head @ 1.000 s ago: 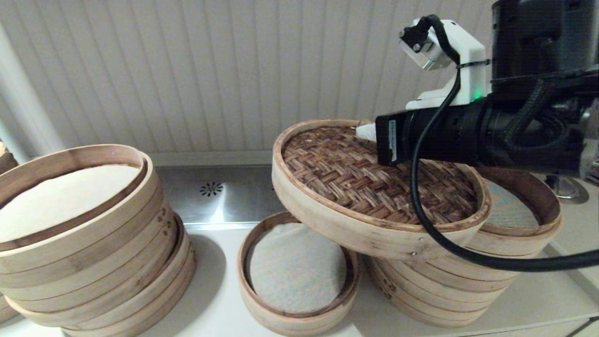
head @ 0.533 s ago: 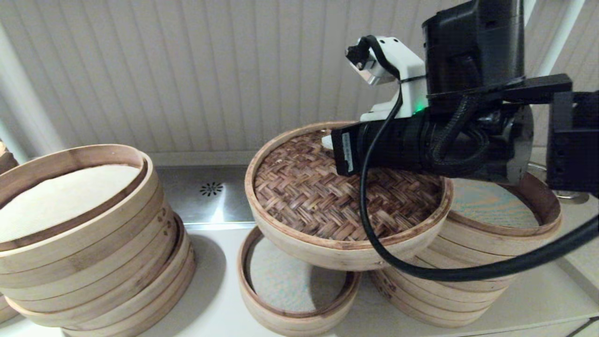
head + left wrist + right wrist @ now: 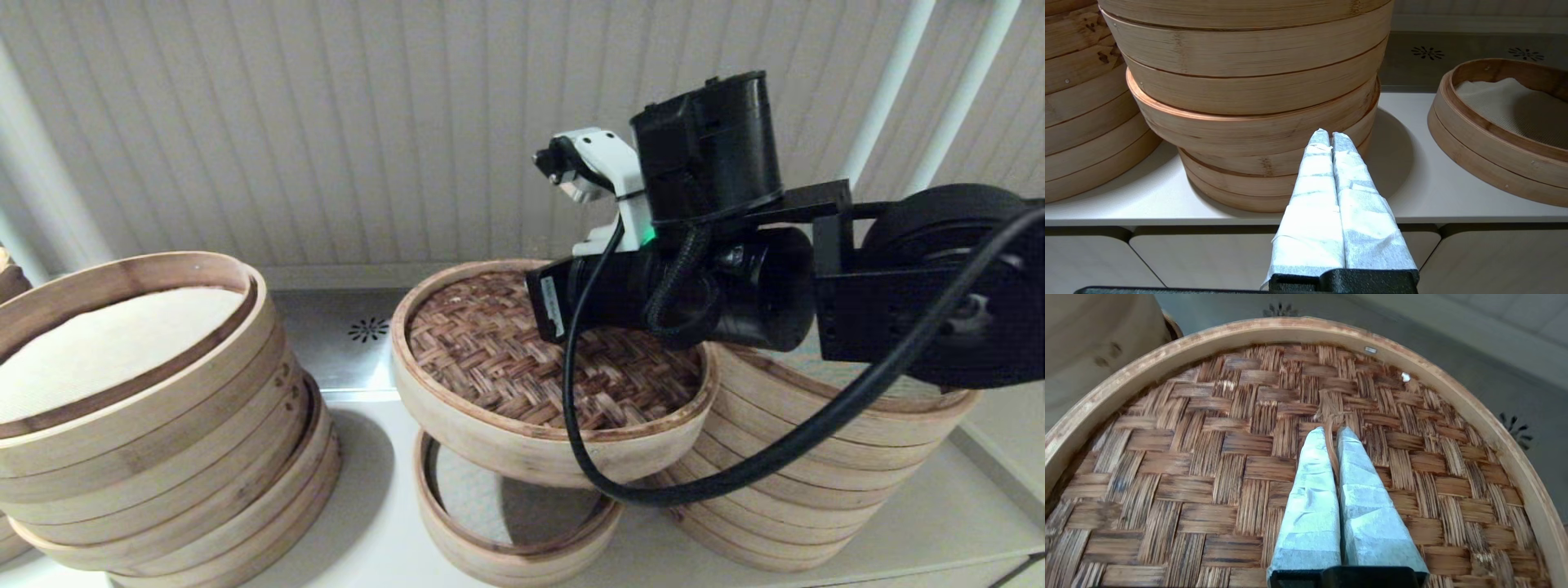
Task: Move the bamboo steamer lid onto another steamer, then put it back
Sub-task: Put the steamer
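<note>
Hanging above the low round steamer tray (image 3: 510, 523), the herringbone-woven bamboo lid (image 3: 522, 371) in its smooth pale rim hides most of the tray's cloth liner; the right pincer (image 3: 1331, 435) is clamped on a top strand. Left pincer (image 3: 1329, 136), tips together, faces a leaning stack (image 3: 1249, 102) on the desk (image 3: 1412, 196)

Woven lid (image 3: 522, 367) above low steamer (image 3: 506, 531)
</note>
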Controlling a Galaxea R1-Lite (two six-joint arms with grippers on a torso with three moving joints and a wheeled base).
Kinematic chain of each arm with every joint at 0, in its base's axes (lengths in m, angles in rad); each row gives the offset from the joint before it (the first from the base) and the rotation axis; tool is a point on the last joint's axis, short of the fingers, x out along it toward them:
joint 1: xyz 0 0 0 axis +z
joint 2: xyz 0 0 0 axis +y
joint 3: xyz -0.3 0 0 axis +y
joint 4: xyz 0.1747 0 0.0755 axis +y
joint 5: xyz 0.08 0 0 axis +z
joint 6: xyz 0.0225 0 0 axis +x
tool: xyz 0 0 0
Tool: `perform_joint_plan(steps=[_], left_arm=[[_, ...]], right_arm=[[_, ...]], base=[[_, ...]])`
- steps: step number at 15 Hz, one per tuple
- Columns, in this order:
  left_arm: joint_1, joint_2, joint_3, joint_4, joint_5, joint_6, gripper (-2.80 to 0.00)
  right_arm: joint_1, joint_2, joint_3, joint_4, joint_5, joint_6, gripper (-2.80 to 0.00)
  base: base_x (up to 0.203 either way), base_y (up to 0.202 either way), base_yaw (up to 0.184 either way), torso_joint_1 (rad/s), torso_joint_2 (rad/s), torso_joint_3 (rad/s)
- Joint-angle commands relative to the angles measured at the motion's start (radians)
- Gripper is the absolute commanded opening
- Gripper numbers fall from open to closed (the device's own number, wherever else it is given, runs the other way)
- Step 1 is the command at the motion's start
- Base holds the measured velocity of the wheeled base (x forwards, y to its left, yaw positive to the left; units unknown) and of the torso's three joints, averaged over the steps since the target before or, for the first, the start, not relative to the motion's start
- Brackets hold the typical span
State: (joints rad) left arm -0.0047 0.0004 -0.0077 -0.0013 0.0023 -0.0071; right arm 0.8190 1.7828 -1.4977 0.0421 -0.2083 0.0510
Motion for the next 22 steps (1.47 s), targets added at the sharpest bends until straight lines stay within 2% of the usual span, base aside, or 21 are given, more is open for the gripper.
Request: perform_joint_plan(steps=[1,5,19,22], left_arm=[[0.0,0.0,0.0,0.0,0.001,-0.001,-2.8],[0.0,0.0,0.0,0.0,0.001,-0.001,-2.8],[0.0,0.0,0.0,0.0,0.001,-0.001,-2.8],[0.0,0.0,0.0,0.0,0.001,-0.001,-2.8]], right_arm=[[-0.003,0.047,0.002,-0.005,0.0,0.005,-2.8],[-0.003,0.124,0.01,-0.1,-0.002,0.016,-2.8],[-0.028,0.224,0.083,-0.174,0.018,0.036,-2.8],[-0.036,0.237,0.147,-0.284,0.02,0.035,-2.8]], base=[[0.0,0.0,0.0,0.0,0.0,0.0],[0.0,0.0,0.0,0.0,0.0,0.0],[0.0,0.0,0.0,0.0,0.0,0.0],[0.0,0.0,0.0,0.0,0.0,0.0]])
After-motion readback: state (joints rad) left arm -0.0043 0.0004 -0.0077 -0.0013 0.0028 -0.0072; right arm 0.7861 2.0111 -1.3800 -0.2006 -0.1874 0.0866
